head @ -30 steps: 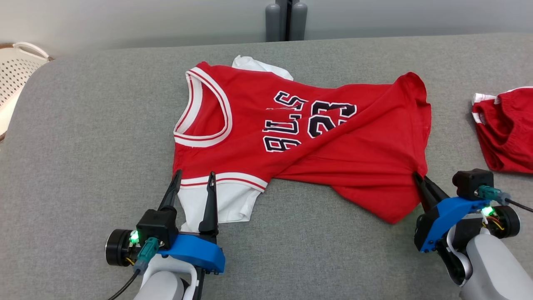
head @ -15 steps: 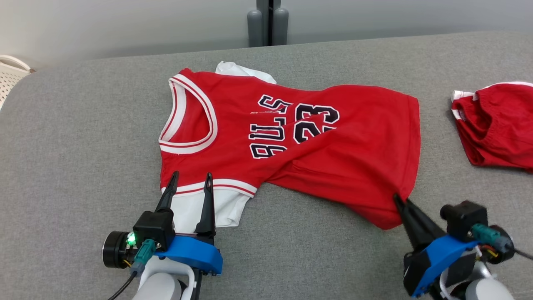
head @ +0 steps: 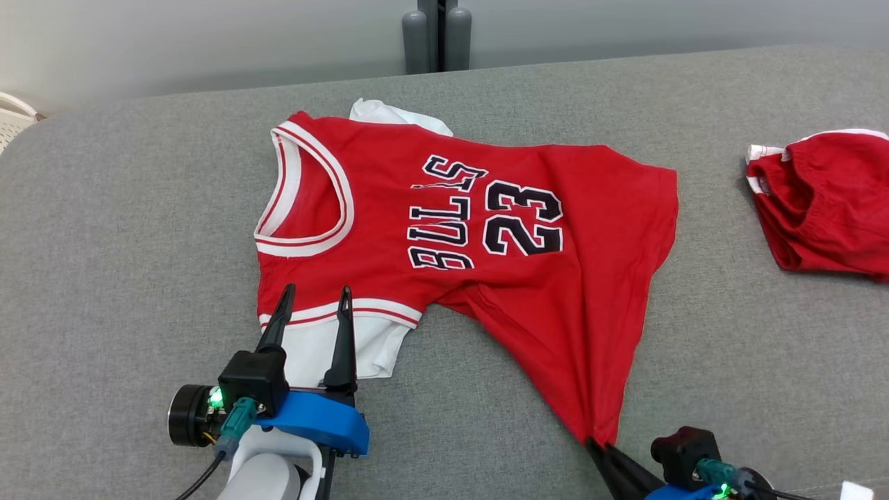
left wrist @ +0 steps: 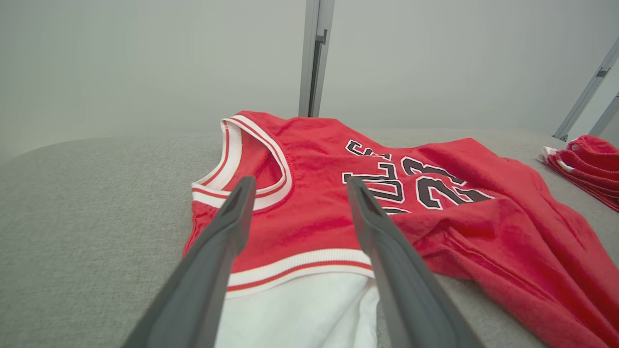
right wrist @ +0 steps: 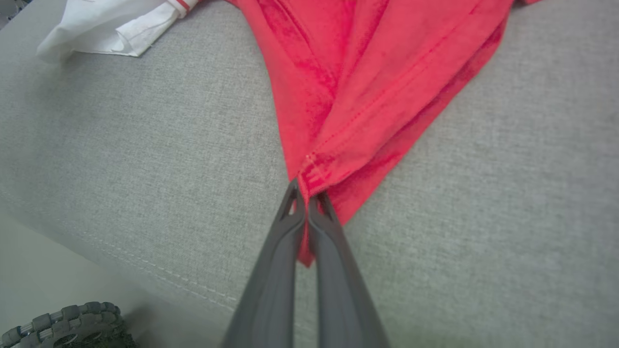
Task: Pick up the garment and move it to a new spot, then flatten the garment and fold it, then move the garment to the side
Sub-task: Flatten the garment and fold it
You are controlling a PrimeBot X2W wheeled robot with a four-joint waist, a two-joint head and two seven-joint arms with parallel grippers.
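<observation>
We see the red number 23 jersey [head: 486,229] lying print-up on the grey upholstered surface [head: 104,243]. Its neckline is toward the left and one hem corner is drawn out to a point at the lower right of the head view. There the right gripper [head: 601,444] is pressed together on that corner. The right wrist view gives us the pinch up close: both dark fingers meet on the stitched hem, a small tongue of red cloth pokes out beneath the tips, and folds fan away from them. That view also takes in a seam along the cushion's edge and a knobbly black wheel [right wrist: 63,324] below it. The left gripper [head: 317,289] stands spread above the white sleeve [head: 347,347] and its red-and-white striped trim. Whether it touches the cloth we cannot tell. The left wrist view looks low between those fingers along the jersey to a metal upright [left wrist: 314,58] against a pale wall. The head view adds a white basket [head: 14,121] at the far left. A second red garment [head: 826,208] lies bunched, well apart to the right.
</observation>
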